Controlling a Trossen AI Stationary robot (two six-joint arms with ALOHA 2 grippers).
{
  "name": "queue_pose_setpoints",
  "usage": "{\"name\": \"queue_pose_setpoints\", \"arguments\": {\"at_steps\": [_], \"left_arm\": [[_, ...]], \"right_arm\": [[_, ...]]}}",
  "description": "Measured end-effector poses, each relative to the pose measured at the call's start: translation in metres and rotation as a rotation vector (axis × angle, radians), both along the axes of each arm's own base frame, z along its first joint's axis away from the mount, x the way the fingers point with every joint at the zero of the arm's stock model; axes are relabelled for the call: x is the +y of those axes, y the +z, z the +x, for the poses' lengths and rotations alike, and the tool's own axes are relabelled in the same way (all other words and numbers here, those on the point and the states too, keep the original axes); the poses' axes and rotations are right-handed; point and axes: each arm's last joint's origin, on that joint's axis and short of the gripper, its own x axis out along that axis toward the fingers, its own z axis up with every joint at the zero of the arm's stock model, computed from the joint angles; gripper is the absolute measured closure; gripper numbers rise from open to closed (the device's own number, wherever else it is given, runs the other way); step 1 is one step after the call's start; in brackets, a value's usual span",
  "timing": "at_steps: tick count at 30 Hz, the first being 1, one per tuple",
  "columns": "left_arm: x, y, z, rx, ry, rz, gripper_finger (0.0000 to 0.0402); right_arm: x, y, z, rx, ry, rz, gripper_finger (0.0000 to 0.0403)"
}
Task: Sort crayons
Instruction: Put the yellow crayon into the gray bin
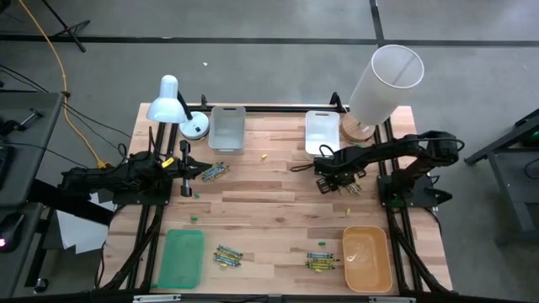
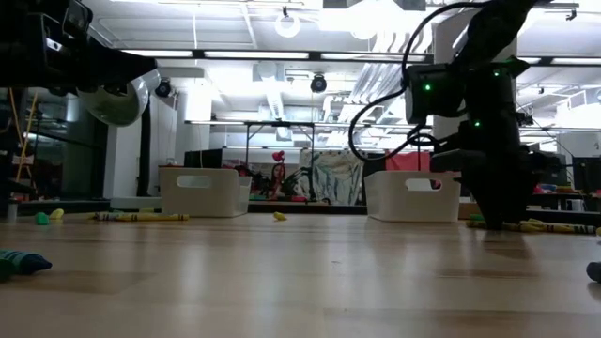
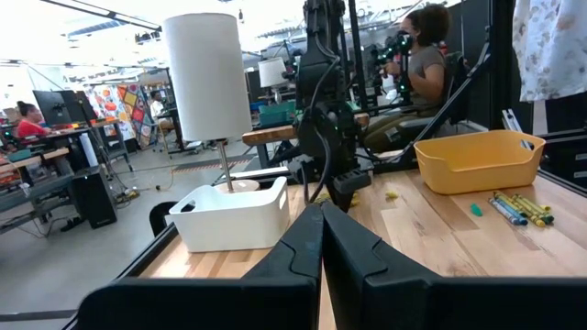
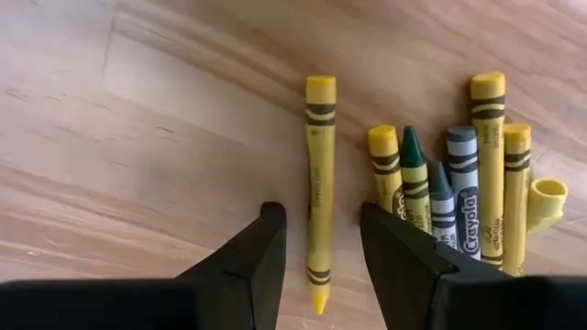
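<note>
I am hovering my right gripper (image 4: 321, 246), fingers spread, astride a lone yellow crayon (image 4: 319, 192); more crayons (image 4: 459, 197) are lying just beside it. My left gripper (image 3: 322, 240) is waiting, fingers pressed together.

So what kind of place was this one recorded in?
Probably a shared robotics lab or workshop: a pale wooden tabletop on a dark metal frame, exposed white ceiling ducts, and seated people at cluttered workstations behind it.

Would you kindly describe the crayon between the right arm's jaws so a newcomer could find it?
Start at the tall white lamp shade at the table's far right corner, then drop to the right gripper before it. Between its open jaws lies a lone yellow crayon, apart from the crayon cluster beside it.
</note>
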Motion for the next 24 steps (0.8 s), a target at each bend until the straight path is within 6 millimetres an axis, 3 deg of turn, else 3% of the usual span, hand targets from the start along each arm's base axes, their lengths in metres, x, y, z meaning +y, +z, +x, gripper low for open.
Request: {"name": "queue_pose_setpoints", "arguments": {"at_steps": [8, 15, 18, 20, 24], "left_arm": [[0.000, 0.000, 0.000, 0.000, 0.000, 0.000, 0.0402], [0.000, 0.000, 0.000, 0.000, 0.000, 0.000, 0.0401], [0.000, 0.000, 0.000, 0.000, 0.000, 0.000, 0.0402], [0.000, 0.000, 0.000, 0.000, 0.000, 0.000, 0.0401], [0.000, 0.000, 0.000, 0.000, 0.000, 0.000, 0.0402]], "right_arm": [[0.000, 0.002, 0.003, -0.016, -0.001, -0.006, 0.0273], [0.003, 0.002, 0.004, -0.029, 0.057, -0.019, 0.0383], [0.009, 0.005, 0.006, -0.063, 0.116, -0.038, 0.0389], [0.015, 0.013, 0.009, -0.119, 0.151, -0.054, 0.0392], [0.027, 0.048, 0.021, -0.405, 0.280, -0.126, 0.0397]]}}
